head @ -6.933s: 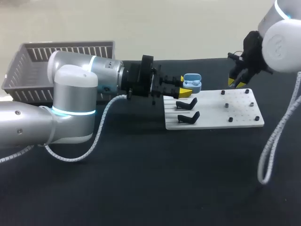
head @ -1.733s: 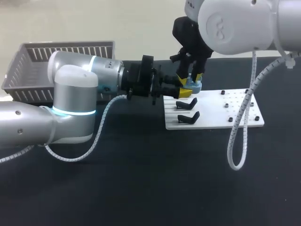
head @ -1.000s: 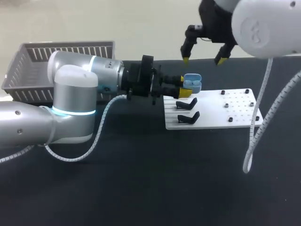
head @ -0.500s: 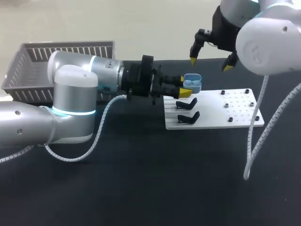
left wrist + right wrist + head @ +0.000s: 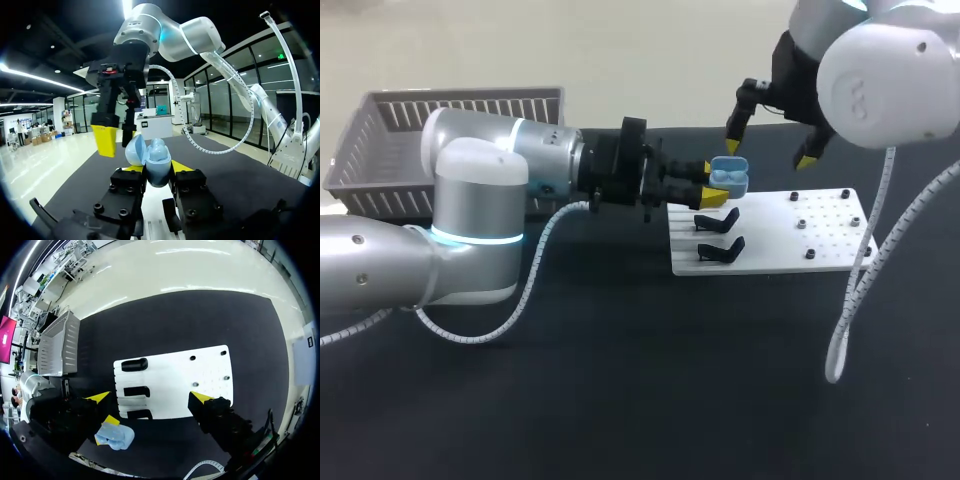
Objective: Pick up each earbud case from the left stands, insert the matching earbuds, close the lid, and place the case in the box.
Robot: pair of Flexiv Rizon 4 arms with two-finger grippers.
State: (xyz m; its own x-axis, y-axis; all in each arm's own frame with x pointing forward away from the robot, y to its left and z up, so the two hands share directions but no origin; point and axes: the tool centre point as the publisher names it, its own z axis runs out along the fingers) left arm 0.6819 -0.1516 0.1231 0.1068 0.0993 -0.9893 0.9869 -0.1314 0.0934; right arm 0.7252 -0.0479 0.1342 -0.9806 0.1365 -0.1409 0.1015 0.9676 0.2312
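Note:
My left gripper (image 5: 712,187) is shut on a light blue earbud case (image 5: 728,179), held with its lid hinged open just over the far left corner of the white board (image 5: 775,250). In the left wrist view the case (image 5: 153,159) sits between the yellow fingertips (image 5: 183,167). My right gripper (image 5: 770,145) hangs open above and to the right of the case, with nothing in it. Seen from the right wrist, the case (image 5: 114,436) lies below its own open gripper (image 5: 150,397). Black stands (image 5: 717,222) line the board's left side.
A grey slatted basket (image 5: 440,140) stands at the table's far left, behind my left arm. Small black pegs (image 5: 802,224) stick up from the right half of the white board. Dark tabletop stretches in front of the board.
My right gripper has risen and moved left, toward the case, and opened. The left arm and the case have kept still.

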